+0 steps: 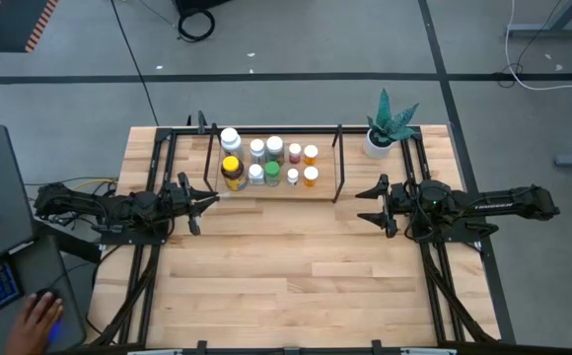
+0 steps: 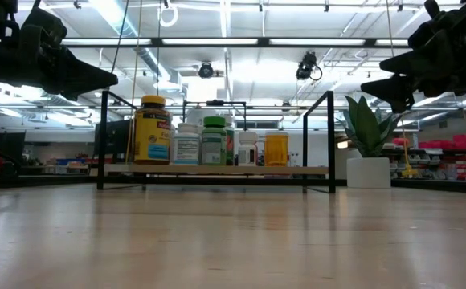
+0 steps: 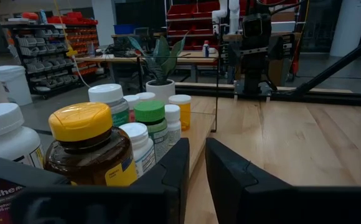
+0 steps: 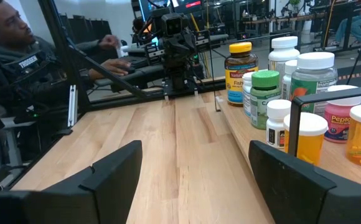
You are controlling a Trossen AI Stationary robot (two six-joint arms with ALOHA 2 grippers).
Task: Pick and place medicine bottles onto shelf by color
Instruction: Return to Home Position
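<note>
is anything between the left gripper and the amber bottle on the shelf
Nothing visible does. The left gripper, slightly open and empty, sits just off the shelf's left end, with the amber bottle right ahead. Only the thin black frame upright at that end stands near the path. The right gripper waits open off the other end.

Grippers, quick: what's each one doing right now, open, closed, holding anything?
Left gripper: slightly open, holding nothing, beside the shelf.
Right gripper: open, holding nothing.
</note>
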